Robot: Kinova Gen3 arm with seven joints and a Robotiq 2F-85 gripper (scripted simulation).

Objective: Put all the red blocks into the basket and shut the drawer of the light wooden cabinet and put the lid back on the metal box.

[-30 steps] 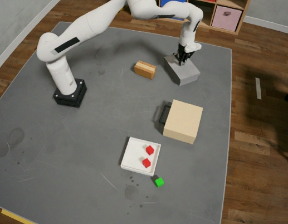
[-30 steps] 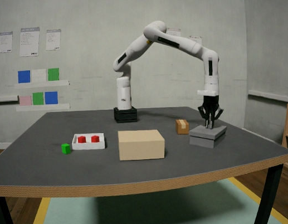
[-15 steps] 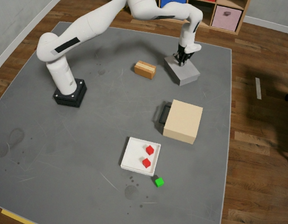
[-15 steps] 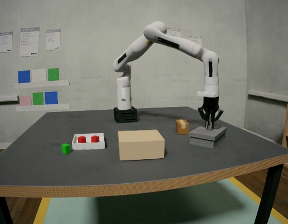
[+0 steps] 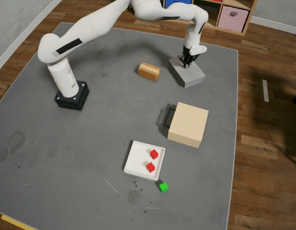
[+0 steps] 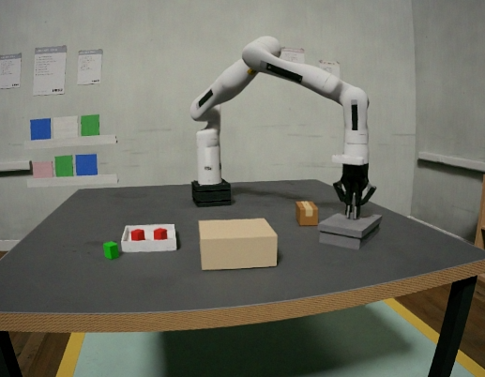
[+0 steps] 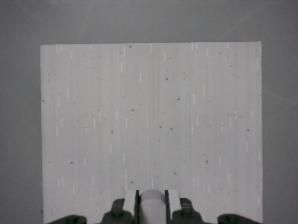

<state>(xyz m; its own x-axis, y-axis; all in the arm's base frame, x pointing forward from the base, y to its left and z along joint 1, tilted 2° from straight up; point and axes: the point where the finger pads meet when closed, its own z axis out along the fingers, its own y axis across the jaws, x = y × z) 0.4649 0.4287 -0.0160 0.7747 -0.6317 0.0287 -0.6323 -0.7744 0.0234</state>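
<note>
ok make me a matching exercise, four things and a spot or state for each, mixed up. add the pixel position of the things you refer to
1. red blocks [image 5: 154, 154] [image 6: 138, 234]
2. green block [image 5: 164, 187] [image 6: 111, 250]
3. cardboard box [image 5: 149, 72] [image 6: 306, 214]
4. lid [image 5: 192, 75] [image 6: 344, 227] [image 7: 150, 120]

A. has a pale tape strip
B. inside the white basket [image 5: 141, 175] [image 6: 150, 246]
C. knob between the fingers [image 5: 188, 63] [image 6: 349, 212]
D. on the table, outside the basket

Pairs: 1-B, 2-D, 3-A, 4-C

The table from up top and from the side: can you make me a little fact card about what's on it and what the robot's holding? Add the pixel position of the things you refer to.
white basket [image 5: 137, 160] [image 6: 150, 246]: two red blocks [image 5: 153, 154] [image 6: 160, 233] inside
green block [image 5: 164, 187] [image 6: 111, 250]: outside, beside the basket
light wooden cabinet [image 5: 189, 124] [image 6: 239, 246]: black handle [image 5: 165, 117]; can't tell if the drawer is fully shut
brown taped carton [image 5: 147, 74] [image 6: 304, 215]: near the metal box
grey metal box [image 6: 340, 240]: lid [image 5: 194, 73] [image 6: 352, 228] [image 7: 150, 125] on top
tool [image 5: 187, 66] [image 6: 352, 215] [image 7: 152, 206]: closed around the lid's round knob [image 7: 152, 211]
</note>
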